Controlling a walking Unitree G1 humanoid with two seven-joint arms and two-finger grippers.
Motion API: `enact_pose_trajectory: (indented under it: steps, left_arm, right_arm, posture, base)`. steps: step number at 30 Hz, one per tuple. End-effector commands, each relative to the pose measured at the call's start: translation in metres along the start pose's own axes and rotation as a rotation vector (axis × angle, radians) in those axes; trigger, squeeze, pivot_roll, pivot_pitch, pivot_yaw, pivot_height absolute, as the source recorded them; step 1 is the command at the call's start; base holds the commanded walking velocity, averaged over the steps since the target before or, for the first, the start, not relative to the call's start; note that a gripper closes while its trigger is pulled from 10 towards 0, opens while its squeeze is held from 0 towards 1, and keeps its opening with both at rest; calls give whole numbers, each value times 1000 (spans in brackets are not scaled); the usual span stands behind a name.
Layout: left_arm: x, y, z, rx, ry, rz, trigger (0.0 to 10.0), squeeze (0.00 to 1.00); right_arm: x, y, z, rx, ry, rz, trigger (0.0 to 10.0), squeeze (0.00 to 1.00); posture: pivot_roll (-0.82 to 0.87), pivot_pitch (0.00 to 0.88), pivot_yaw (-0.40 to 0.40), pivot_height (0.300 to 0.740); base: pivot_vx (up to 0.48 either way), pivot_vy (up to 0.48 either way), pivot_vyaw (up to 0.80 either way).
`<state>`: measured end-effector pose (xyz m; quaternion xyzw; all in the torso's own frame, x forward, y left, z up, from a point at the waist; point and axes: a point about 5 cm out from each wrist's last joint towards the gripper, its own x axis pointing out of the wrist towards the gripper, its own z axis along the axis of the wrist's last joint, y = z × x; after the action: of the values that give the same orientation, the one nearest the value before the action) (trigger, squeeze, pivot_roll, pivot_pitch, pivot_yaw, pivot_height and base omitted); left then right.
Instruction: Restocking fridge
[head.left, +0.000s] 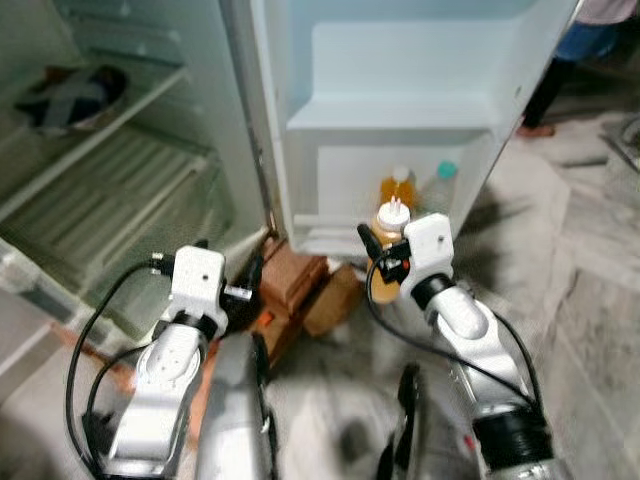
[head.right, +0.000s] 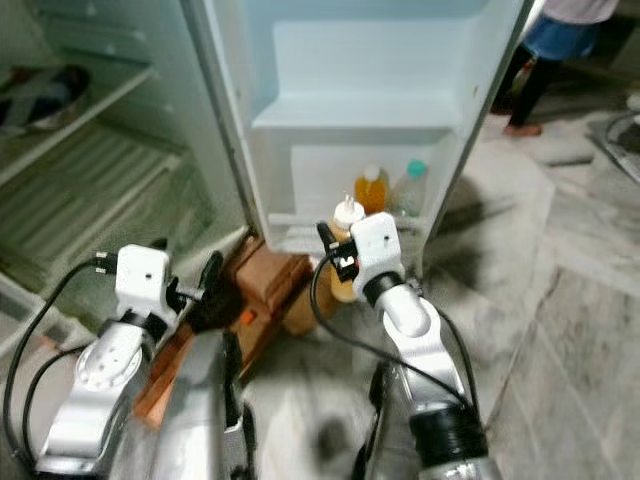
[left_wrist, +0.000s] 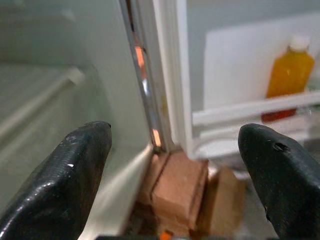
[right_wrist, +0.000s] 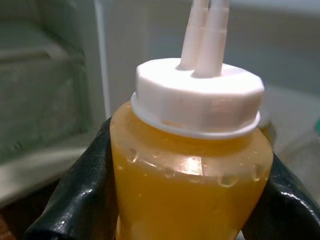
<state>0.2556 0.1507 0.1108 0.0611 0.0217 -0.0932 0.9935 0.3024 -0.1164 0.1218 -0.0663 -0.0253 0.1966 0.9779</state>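
While the fridge door (head.left: 400, 110) stands open, your right gripper (head.left: 385, 262) holds one sauce bottle (right_wrist: 190, 165) just before the lowest door shelf (left_wrist: 250, 107).

You can count two bottles already on that shelf: one orange bottle (head.left: 398, 187) with a white cap and one clear bottle (head.left: 440, 187) with a teal cap. The held bottle, orange-filled with a white twin-nozzle cap, sits upright with the two black fingers (right_wrist: 80, 195) clamped on its sides. Your left gripper (left_wrist: 170, 165) hangs near the fridge's lower edge, fingers spread wide apart and holding nothing. Brown blocks (head.left: 300, 290) lie on the floor under the door. One dark bowl (head.left: 70, 95) rests on an inner shelf. One person (head.left: 570, 50) stands beyond the door.
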Motion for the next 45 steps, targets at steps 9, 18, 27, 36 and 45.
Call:
enact_pose_trajectory:
  steps: [9,18,27,36,45]
  left_arm:
    - [-18,2,7,4,13,4,10000,0]
    - [-40,3,13,1,46,27,10000,0]
    - [-55,9,26,6,54,80,10000,0]
    - [-65,8,34,-9,70,107,10000,0]
    - [-70,9,38,-9,88,128,10000,0]
  right_arm:
    - [33,-15,29,-151,-132,17,10000,0]
    - [71,-9,61,-249,-270,47,10000,0]
    - [84,9,75,-446,-408,25,10000,0]
    - [84,20,79,-641,-524,-21,10000,0]
    - [88,22,97,-782,-671,-120,10000,0]
  posture:
    - [134,268,14,534]
    - [193,337,10,534]
    - [233,408,7,534]
    - [249,451,7,534]
    - [266,473,8,534]
  base:
    - [0,0,0]
    - [0,0,0]
    - [0,0,0]
    - [0,0,0]
    - [0,0,0]
